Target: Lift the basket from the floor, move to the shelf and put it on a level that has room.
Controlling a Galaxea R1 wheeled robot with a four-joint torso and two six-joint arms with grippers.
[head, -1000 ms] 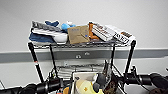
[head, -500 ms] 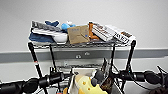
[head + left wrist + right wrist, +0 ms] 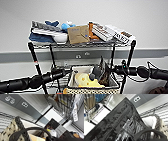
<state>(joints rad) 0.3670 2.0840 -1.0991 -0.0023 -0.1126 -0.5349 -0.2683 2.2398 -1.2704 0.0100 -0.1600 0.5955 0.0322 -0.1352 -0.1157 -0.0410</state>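
Basket [image 3: 91, 85] is sitting low and near, right in front of the shelf [image 3: 82, 45], between the two arms and loaded with a yellow toy [image 3: 85, 80] and a dark glossy packet [image 3: 102, 70]. Left gripper [image 3: 58, 73] is pressing at its left rim, right gripper [image 3: 119, 69] at its right; both are clamping. Top tier [image 3: 75, 44] is piled full. Risks, as judged: rim catching a black post [image 3: 33, 62], the basket tilting, and the tall packet tipping out.
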